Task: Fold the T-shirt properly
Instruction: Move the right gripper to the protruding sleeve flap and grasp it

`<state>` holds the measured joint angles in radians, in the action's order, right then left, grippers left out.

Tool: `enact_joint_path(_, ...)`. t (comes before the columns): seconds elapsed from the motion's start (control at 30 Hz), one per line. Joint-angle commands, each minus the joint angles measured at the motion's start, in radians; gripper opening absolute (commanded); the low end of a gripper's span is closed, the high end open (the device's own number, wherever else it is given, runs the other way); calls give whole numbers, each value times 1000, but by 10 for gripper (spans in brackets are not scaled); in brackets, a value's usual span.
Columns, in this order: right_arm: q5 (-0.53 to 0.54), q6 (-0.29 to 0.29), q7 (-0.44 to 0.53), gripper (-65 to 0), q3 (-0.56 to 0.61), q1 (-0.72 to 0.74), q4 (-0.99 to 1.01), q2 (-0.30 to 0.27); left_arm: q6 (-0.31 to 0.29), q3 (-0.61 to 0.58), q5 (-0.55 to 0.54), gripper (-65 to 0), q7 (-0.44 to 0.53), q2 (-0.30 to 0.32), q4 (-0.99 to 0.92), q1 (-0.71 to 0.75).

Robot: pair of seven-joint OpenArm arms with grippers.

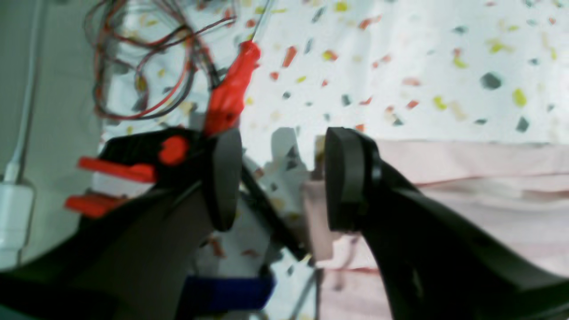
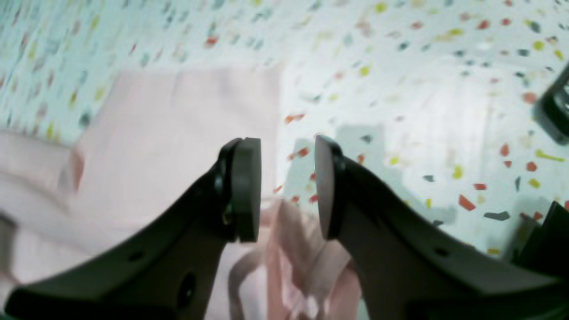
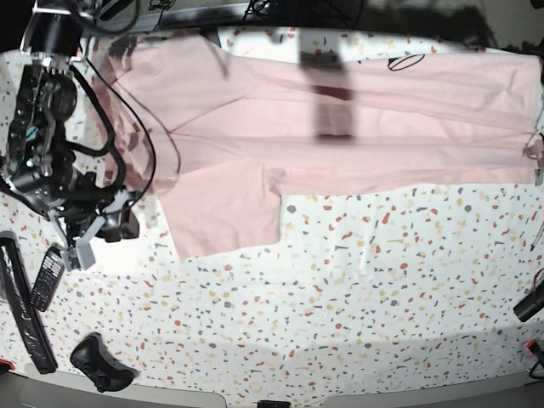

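The pale pink T-shirt [image 3: 340,127] lies spread across the far part of the speckled table, plain side up, with one short sleeve [image 3: 225,212] pointing toward the front. My right gripper [image 3: 121,226] is at the left, just beside the shirt's edge. In the right wrist view it [image 2: 287,189] is open, with bunched pink cloth [image 2: 302,249] below the gap and the sleeve [image 2: 178,133] beyond. My left gripper [image 1: 283,178] is open at the shirt's corner [image 1: 318,218], and pink cloth [image 1: 480,178] lies below its right finger. In the base view it is almost out of frame at the right edge.
A remote control, a long black bar [image 3: 21,297] and a black controller [image 3: 98,361] lie at the front left. A red-handled tool [image 1: 231,89], tangled wires [image 1: 133,58] and a white plug [image 1: 13,209] sit by the left gripper. A dark object [image 3: 529,308] is at the right edge.
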<state>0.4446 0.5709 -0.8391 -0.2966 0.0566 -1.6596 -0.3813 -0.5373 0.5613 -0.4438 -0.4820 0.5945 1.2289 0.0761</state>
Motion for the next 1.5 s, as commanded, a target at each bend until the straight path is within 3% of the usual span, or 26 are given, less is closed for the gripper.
enact_joint_path(0.0,5,0,20,-448,-5,48,17,-8,-1,8,-10,-358,11,14,18,-13)
enact_joint_path(0.33,51,2,-60,-448,23,392,455,5,-1,7,12,-358,40,-97,21,-66)
enact_joint_path(0.57,-3,2,-66,-448,224,576,756,11,-1,6,58,-358,34,-134,21,-127)
enact_joint_path(0.67,-32,-5,-42,-448,313,613,826,26,-2,6,58,-358,39,-132,21,-130)
enact_joint_path(0.83,-183,-97,18,-448,388,620,888,74,-1,6,58,-358,38,-129,21,-129)
enact_joint_path(1.0,-268,-177,20,-448,391,618,928,128,-1,6,58,-358,38,-129,21,-129)
enact_joint_path(1.2,-285,-179,7,-449,391,616,949,156,-1,6,58,-358,37,-129,21,-129)
enact_joint_path(1.3,-285,-168,0,-494,391,617,949,169,-1,6,58,-358,38,-129,21,-129)
enact_joint_path(1.47,-278,-136,0,-650,389,617,949,180,-2,6,58,-358,38,-129,21,-129)
